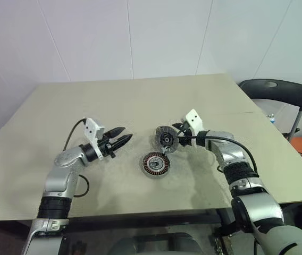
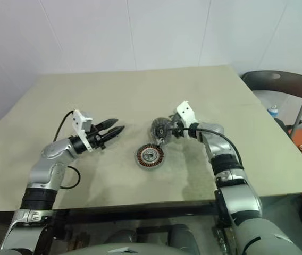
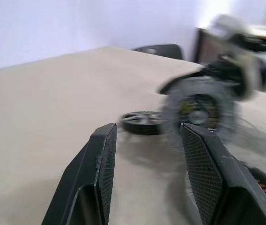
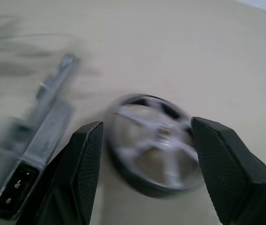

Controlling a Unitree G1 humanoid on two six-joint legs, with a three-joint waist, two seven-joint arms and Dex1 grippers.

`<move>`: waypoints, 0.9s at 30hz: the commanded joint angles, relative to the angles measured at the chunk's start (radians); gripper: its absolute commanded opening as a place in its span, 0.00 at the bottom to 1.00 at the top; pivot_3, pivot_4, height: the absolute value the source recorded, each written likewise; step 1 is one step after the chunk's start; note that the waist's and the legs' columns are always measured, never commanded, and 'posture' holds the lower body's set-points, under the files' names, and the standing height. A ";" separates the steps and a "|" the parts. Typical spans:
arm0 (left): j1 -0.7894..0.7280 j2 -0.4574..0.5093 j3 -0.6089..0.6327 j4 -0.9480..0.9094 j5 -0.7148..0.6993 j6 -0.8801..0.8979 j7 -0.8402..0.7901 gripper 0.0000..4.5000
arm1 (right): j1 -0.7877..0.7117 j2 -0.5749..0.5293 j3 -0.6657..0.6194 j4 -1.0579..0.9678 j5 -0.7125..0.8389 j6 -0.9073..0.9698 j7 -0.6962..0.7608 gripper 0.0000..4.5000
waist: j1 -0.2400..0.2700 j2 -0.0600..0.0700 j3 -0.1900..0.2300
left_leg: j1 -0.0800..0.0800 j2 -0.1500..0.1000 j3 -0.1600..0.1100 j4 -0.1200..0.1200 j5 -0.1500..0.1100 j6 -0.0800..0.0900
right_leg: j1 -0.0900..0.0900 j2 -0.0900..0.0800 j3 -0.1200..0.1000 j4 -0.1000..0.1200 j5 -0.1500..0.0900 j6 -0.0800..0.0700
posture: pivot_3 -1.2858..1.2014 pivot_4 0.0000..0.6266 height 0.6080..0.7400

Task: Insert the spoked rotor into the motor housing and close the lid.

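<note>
silver spoked rotor flat on the table near right gripper, beyond copper-wound motor housing; left gripper released, empty.

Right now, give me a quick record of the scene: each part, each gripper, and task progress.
rotor: flat on the table, just beyond the housing
housing: flat on the table, windings up, nothing in it
right gripper: open, empty, near the rotor
left gripper: open, empty, left of both parts
progress: rotor not yet inserted
</note>
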 commanded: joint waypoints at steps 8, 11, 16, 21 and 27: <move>0.061 0.004 0.068 -0.042 -0.033 -0.017 0.060 0.52 | -0.053 -0.118 -0.049 0.074 -0.030 -0.049 -0.120 0.70 | 0.001 0.000 0.000 | 0.002 -0.001 0.000 0.001 0.000 0.001 | 0.003 0.000 -0.001 -0.001 0.000 0.000 | 0.52 0.00 1.00; 0.065 -0.004 0.065 -0.044 -0.034 -0.018 0.070 0.52 | -0.069 -0.116 -0.045 0.168 -0.084 -0.154 -0.246 0.70 | 0.002 0.000 0.000 | 0.002 0.000 0.000 0.001 0.000 0.000 | 0.003 0.000 -0.001 0.000 0.000 0.000 | 0.52 0.00 1.00; 0.068 -0.006 0.060 -0.034 -0.027 -0.023 0.071 0.52 | -0.086 -0.111 -0.105 0.211 -0.022 -0.151 -0.239 0.70 | 0.001 0.000 0.000 | 0.001 0.000 0.001 0.000 0.000 0.001 | 0.003 0.000 0.000 -0.001 0.000 0.000 | 0.52 0.00 1.00; 0.068 -0.006 0.059 -0.024 -0.024 -0.027 0.069 0.52 | -0.118 -0.118 -0.218 0.191 0.142 0.034 -0.116 0.70 | 0.001 0.000 0.000 | 0.002 0.000 0.001 0.001 0.000 0.001 | 0.003 0.000 0.000 -0.001 0.000 0.000 | 0.52 0.00 1.00; 0.067 -0.012 0.062 -0.025 -0.029 -0.023 0.075 0.52 | -0.163 -0.141 -0.380 -0.008 0.500 0.572 0.064 0.70 | 0.003 0.000 0.000 | 0.001 0.000 0.000 0.000 -0.001 0.001 | 0.003 0.000 0.000 -0.001 0.000 0.000 | 0.52 0.00 1.00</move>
